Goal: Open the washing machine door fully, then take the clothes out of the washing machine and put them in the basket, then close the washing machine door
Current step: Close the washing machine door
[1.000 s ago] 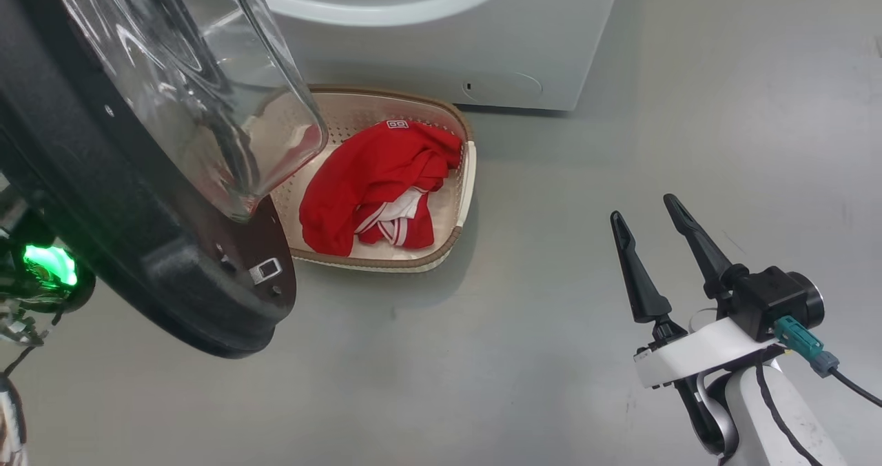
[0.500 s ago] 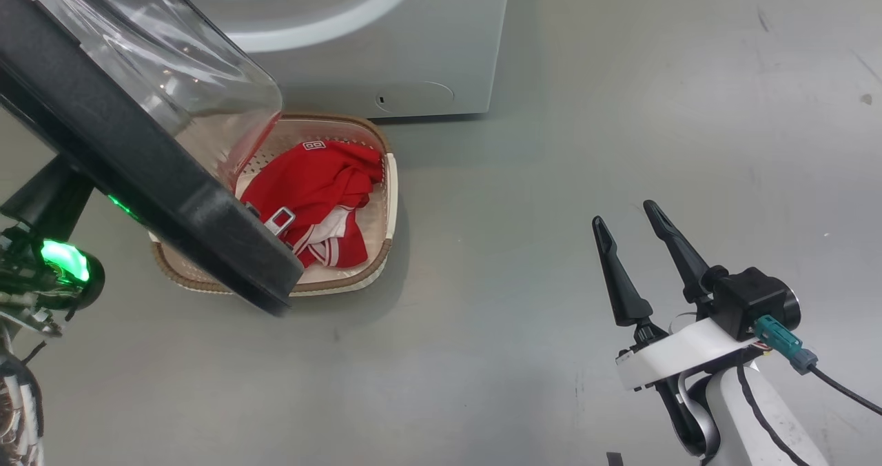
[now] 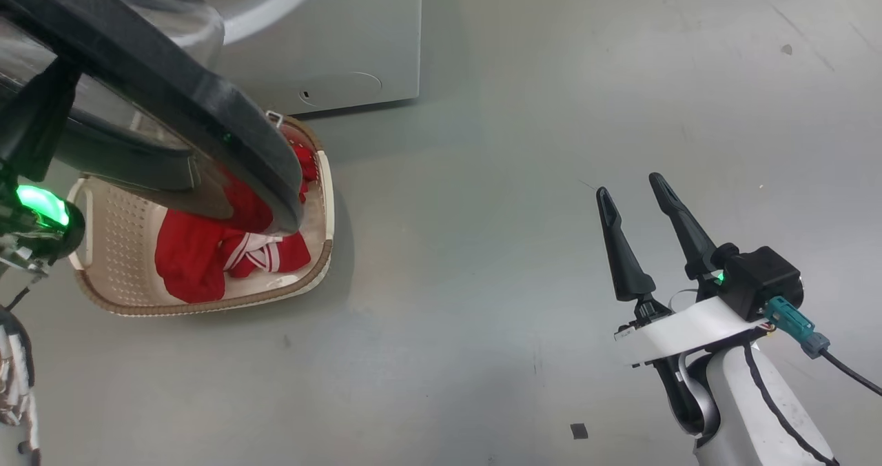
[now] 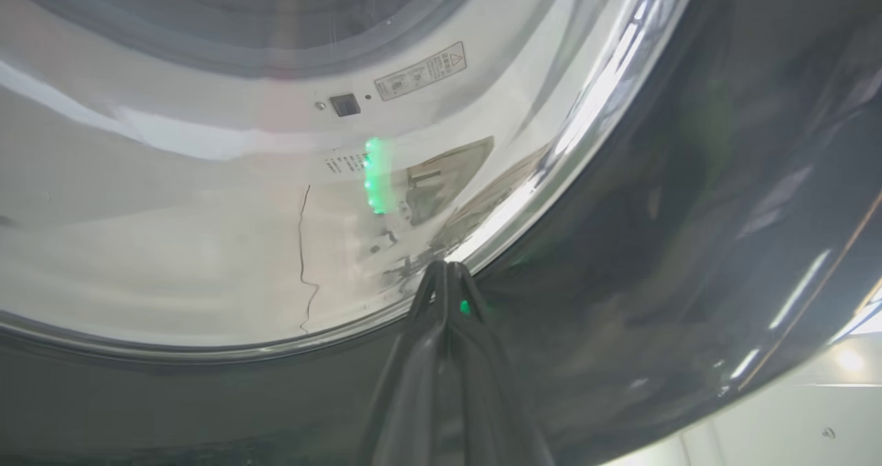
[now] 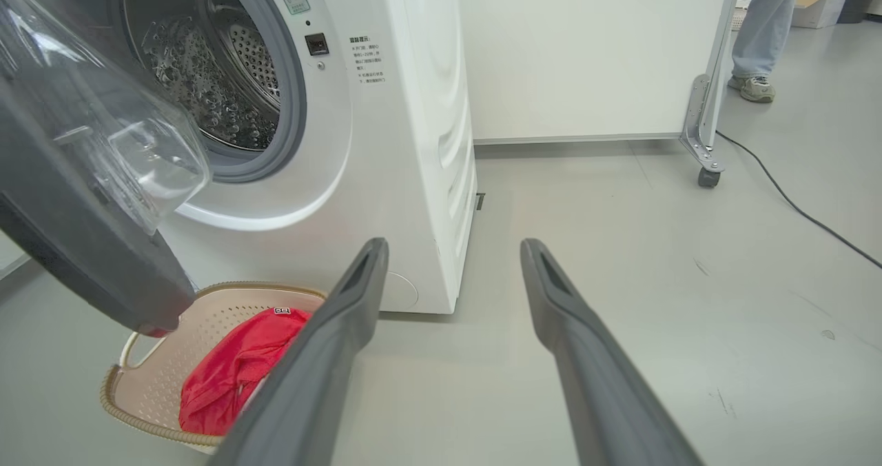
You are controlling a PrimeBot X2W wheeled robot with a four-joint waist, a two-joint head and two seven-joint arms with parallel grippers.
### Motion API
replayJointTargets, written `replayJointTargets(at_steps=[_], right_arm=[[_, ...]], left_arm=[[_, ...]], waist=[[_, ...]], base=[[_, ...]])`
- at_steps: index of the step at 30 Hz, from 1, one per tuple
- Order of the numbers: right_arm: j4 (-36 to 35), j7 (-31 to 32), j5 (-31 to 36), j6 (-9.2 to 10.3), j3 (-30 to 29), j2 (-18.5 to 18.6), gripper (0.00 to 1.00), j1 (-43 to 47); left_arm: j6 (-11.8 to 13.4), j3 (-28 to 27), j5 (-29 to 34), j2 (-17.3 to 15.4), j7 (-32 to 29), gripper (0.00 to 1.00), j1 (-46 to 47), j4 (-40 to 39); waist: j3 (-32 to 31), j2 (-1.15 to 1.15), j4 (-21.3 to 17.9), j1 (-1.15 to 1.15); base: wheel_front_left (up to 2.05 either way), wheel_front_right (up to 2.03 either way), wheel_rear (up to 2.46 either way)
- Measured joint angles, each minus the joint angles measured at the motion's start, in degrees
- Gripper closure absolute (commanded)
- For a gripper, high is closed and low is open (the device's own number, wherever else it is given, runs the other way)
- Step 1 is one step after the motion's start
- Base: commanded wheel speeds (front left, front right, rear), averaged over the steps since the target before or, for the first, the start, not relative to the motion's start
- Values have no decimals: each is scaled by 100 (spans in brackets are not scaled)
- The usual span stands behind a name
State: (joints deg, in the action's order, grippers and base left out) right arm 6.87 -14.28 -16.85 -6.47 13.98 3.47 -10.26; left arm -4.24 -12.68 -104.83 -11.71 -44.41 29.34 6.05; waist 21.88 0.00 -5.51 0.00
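Note:
The washing machine door [image 3: 207, 128] hangs half open over the basket, its black rim edge-on in the head view. In the left wrist view my left gripper [image 4: 446, 267] is shut, its tips pressed on the door's outer face where the glass [image 4: 207, 211] meets the black rim [image 4: 654, 245]. The red clothes [image 3: 200, 259] lie in the cream basket [image 3: 324, 197] on the floor before the washing machine [image 3: 331, 52]. Its steel drum [image 5: 227, 73] looks bare. My right gripper [image 3: 630, 190] hovers open over the floor, well right of the basket, holding nothing.
Grey floor [image 3: 482, 176] spreads to the right of the machine. A white panel on castors [image 5: 586, 52] stands behind, with a black cable [image 5: 792, 204] running across the floor. A person's leg and shoe [image 5: 758, 38] are at the far right.
The head camera has swung, shifting the scene left. The door has turned toward the machine, from showing its inner bowl to standing edge-on. The right gripper stays open.

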Motion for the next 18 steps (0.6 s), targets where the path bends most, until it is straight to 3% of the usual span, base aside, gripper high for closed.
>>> replayJointTargets(at_steps=[18], right_arm=[[-196, -16, -131, -2, 7, -44, 0, -258]], left_arm=[[345, -42, 450, -132, 711, 100, 1067, 265]], waist=[[566, 0, -619, 0]], base=[[0, 0, 0]])
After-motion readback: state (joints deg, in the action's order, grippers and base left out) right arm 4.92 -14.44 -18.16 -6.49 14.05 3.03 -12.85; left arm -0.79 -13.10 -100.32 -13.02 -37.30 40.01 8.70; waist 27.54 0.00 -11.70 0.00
